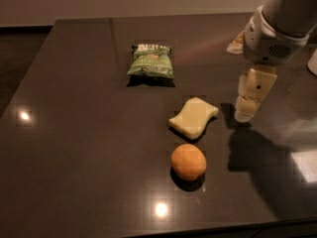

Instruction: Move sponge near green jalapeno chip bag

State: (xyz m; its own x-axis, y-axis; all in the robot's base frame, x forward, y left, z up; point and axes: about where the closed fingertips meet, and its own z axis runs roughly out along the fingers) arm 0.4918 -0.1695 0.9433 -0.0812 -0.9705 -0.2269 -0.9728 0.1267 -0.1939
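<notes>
Dark glossy tabletop (74, 133) carries all. At right, tool (246, 112) hangs low over surface, just right of sponge (193, 117), not touching it; wide open. Far centre: green jalapeno chip bag (150, 61). sponge mid-table, well apart from bag; orange (188, 161) just in front.
</notes>
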